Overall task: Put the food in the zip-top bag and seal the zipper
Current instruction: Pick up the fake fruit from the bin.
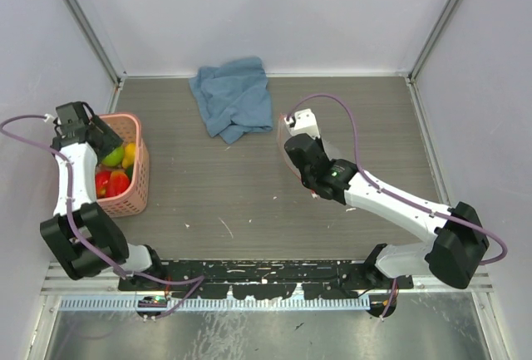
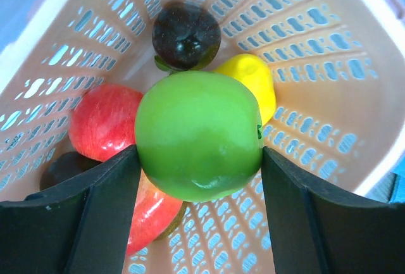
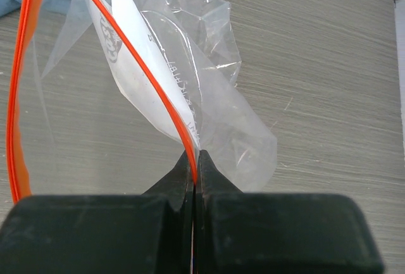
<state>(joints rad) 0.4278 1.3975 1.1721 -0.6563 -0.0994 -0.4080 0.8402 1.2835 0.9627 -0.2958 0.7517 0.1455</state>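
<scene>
Right gripper (image 3: 195, 160) is closed fully above the table (image 1: 349, 127), and the blue cloth (image 1: 234, 98) is seen beyond it, to its left. The zip-top bag (image 3: 209, 97) is pinched between its jaws at the zipper (image 3: 136, 59). Left gripper (image 2: 199, 154) is placed inside the pink basket (image 2: 316, 65), partly open. The green fruit (image 2: 197, 131) is clasped between its fingers, touched on both sides. Behind this fruit a red fruit (image 2: 101, 122), a yellow fruit (image 2: 253, 84) and a dark fruit (image 2: 185, 33) are seen.

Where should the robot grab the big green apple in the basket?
Around its widest middle, one finger on each round side, coming down from above. The green apple sits on top of the other fruits, and the pink basket walls block a sideways reach. The left gripper pinches it just so.
</scene>
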